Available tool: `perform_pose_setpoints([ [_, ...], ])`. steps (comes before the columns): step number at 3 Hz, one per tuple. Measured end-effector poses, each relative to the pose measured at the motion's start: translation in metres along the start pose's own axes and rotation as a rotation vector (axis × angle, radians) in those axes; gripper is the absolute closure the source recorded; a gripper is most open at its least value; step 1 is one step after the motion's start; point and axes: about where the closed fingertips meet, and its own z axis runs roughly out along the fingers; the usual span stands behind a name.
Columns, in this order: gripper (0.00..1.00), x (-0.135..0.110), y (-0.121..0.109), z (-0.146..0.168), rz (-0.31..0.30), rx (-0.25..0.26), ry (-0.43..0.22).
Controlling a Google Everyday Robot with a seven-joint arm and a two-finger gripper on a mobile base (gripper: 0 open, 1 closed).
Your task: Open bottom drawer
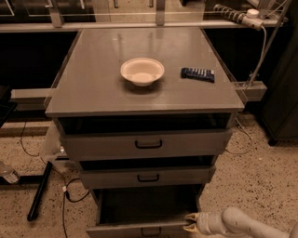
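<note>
The bottom drawer (pixel 139 229) is the lowest grey drawer of the cabinet. It stands pulled far out, its dark grey inside (pixel 146 204) showing, and its small black handle (pixel 150 231) sits at the frame's bottom edge. My gripper (pixel 188 222) comes in from the lower right on a white arm. Its tips rest at the right end of the drawer's front edge. The top drawer (pixel 148 144) and the middle drawer (pixel 148 177) each stand slightly out.
On the cabinet top (pixel 93 83) sit a white bowl (pixel 142 71) and a dark remote-like object (pixel 198 73). A black pole (pixel 39 191) and cables (pixel 70 195) lie on the speckled floor at the left. A power strip (pixel 233 11) hangs at the top right.
</note>
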Motion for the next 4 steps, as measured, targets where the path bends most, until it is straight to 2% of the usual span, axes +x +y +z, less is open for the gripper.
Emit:
perform_pose_setpoints([
  [1,1.0,0.0039,0.0034,-0.0067,0.014,0.0,-0.016],
  [2,0.81,0.0039,0.0035,-0.0067,0.014,0.0,-0.016],
  [4,0.35,0.0094,0.0082,-0.0032,0.026,-0.014,-0.001],
])
